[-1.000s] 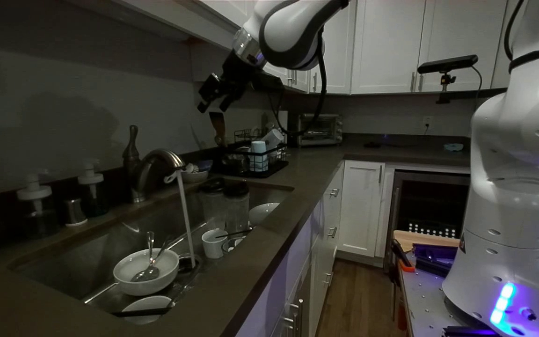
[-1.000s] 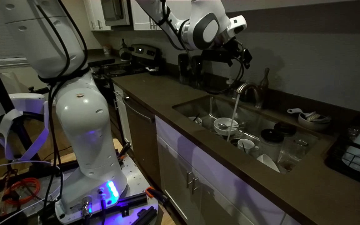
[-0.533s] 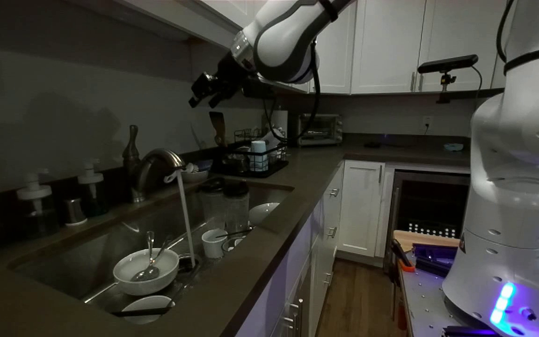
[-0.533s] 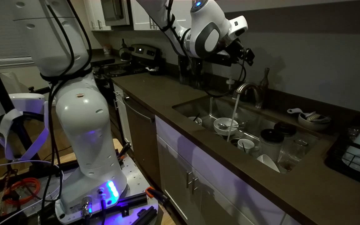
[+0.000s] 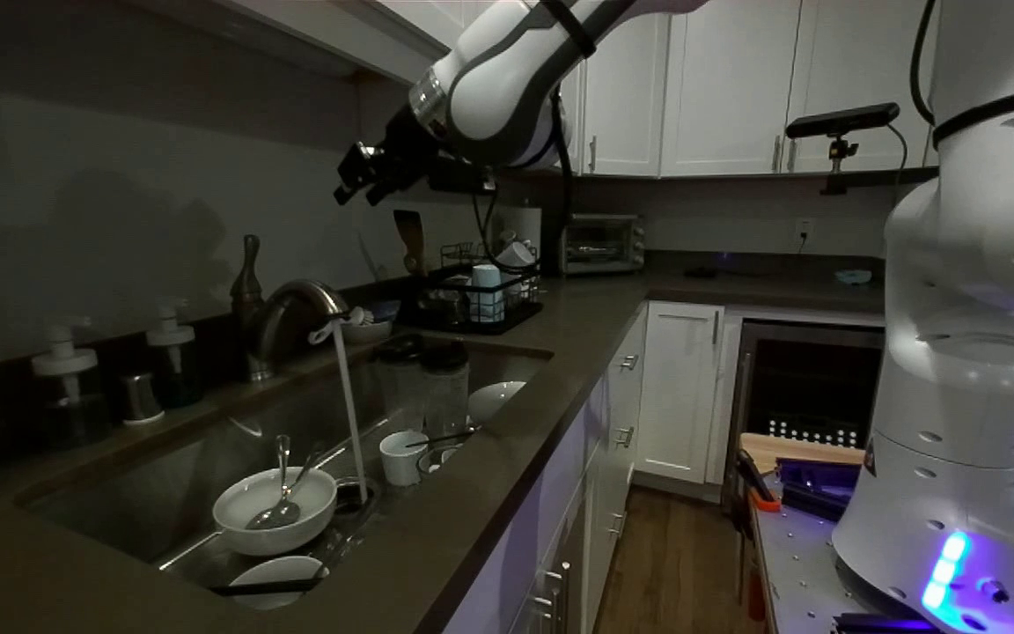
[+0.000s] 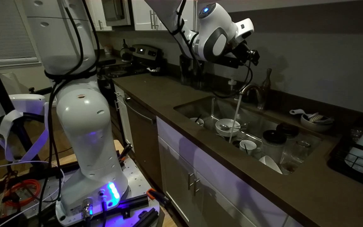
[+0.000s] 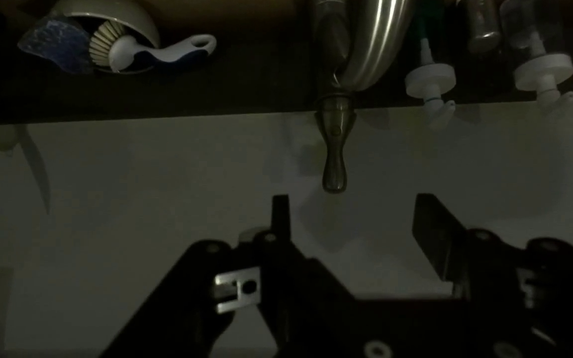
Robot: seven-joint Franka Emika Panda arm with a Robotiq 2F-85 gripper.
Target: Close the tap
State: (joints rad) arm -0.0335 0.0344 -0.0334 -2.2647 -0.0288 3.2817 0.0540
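The tap is a dark silvery gooseneck with an arched spout, seen in both exterior views and in the wrist view. Its upright lever handle stands behind the spout, near the wall. A stream of water runs from the spout into the sink. My gripper is open and empty, above the tap and apart from it. In the wrist view my gripper's jaws are wide apart, and the lever handle shows just ahead of the gap, nearer the left finger. Nothing touches the handle.
Soap bottles stand to one side of the tap. A bowl with a brush stands on the other side. The sink holds a white bowl, mugs and lidded jars. A dish rack stands farther along. Upper cabinets hang close to the arm.
My arm has moved, carrying the gripper left in one exterior view and slightly right in the other, nearer the lever handle. Its fingers tilt more toward the wall. Water keeps running.
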